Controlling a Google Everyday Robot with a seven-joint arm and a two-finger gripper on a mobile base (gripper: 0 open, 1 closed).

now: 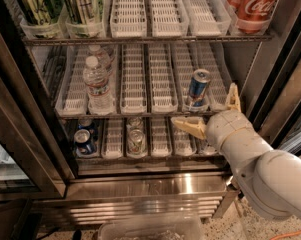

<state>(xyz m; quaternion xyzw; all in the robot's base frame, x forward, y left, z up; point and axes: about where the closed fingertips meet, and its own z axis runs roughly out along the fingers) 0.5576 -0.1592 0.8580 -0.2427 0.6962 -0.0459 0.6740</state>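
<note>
Hanging at the front rail of the middle shelf (140,115), the hand (210,111) has its two fingers spread wide apart, empty, one pointing left and one upward. Just beyond it and a little to the left, a tall blue can (198,86) stands upright on that shelf, close to the hand but apart from it. Below and to the left lie a silver can (136,140) and a dark blue can (84,141). Farther left stand water bottles (97,84). Above the hand are red cola cans (252,6).
</note>
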